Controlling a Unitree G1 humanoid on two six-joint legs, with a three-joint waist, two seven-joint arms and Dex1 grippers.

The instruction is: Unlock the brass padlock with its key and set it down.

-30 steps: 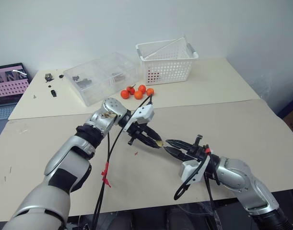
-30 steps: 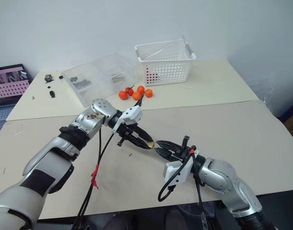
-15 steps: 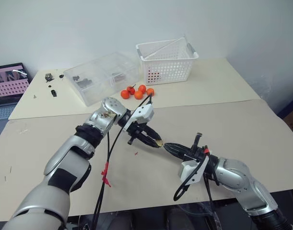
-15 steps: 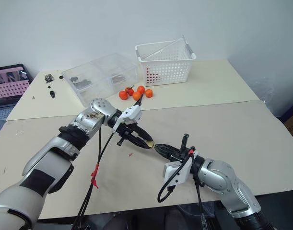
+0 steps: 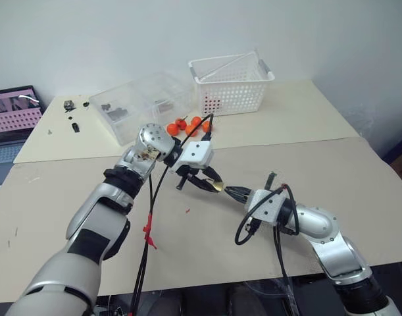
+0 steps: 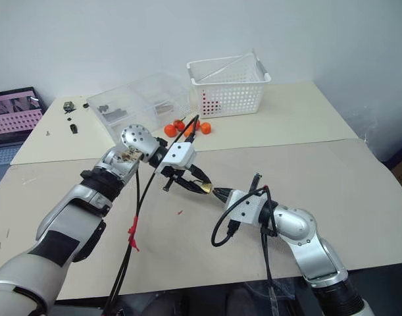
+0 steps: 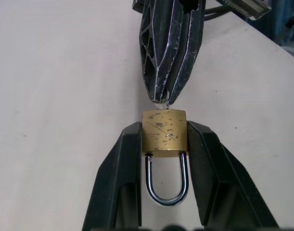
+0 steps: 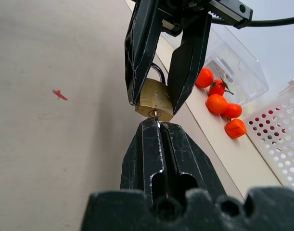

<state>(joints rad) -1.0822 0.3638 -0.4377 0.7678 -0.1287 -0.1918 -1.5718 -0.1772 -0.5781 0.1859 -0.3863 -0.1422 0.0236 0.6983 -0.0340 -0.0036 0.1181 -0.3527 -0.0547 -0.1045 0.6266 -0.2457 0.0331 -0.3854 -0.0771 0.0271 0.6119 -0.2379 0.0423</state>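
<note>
While both arms hang above the bench [image 5: 358,171], I log the items as follows.

Item one, brass padlock [image 7: 164,132]: held in the air between the two arms, well clear of the surface. Its body is clamped across its flat sides by my left end effector [image 7: 164,144], whose fingers [image 7: 121,168] stand partly apart, exactly the lock's width. The silver shackle loops back toward the left wrist and looks seated in the body, so I judge the lock not yet open.

Item two, key [image 8: 156,117]: only a sliver of silver shows, running from the tip of my right end effector [image 8: 159,126] into the keyhole face of the lock. The right fingers are pressed fully together on it.

Item three, governing relation: the keyhole face points straight at the right end effector, and key, lock body and shackle lie on one line, tip to tip. Both arms are acting; the left turns the lock against the key. I judge the coming move to be the right fingers opening to release the key.

Item four, bystanders: small orange fruits [image 5: 191,123], a white basket [image 5: 232,82] and a clear box [image 5: 138,105] at the far side, well apart from the work.
</note>
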